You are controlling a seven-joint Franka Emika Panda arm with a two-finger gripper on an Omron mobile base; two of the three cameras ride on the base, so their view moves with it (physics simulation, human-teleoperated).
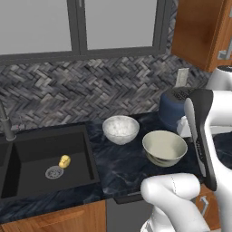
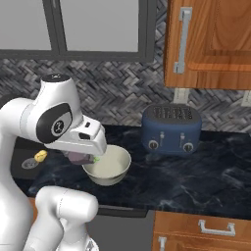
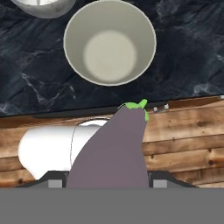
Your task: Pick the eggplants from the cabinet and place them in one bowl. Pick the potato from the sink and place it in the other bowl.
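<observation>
Gripper [image 3: 105, 186]: fingers closed on one eggplant [image 3: 114, 151], which stands between them, with a fingertip showing on either side in the hand view. The eggplant is dark purplish-grey with a green stem end, and the stem end points toward the cream bowl [image 3: 110, 41]. In the right base view the eggplant [image 2: 80, 158] shows under the hand, at the near left rim of the cream bowl [image 2: 109, 166]; whether it touches the rim cannot be told.

Cream bowl: upright on the dark marble counter [image 3: 26, 83], near the counter's front edge, nothing in it. In the hand view the eggplant's tip falls short of the bowl, over the counter edge and the wooden base cabinet front.

A second pale bowl [image 1: 120, 129], speckled white, stands just beside the cream bowl [image 1: 164, 148], behind it and to its left, between it and the sink [image 1: 27, 170]. The two bowls are apart.

Potato [image 1: 65, 161]: lies in the sink basin left of the cream bowl, just beside the round drain [image 1: 53, 172]. It also shows at the left edge of the right base view [image 2: 40, 156].

Blue toaster [image 2: 171, 129]: stands on the counter behind and to the right of the cream bowl, against the herringbone wall.

Wall cabinet [image 2: 215, 44]: hangs above the toaster, to the upper right of the cream bowl, door shut in the right base view, silver bar handle [image 2: 182, 40] on its left side.
</observation>
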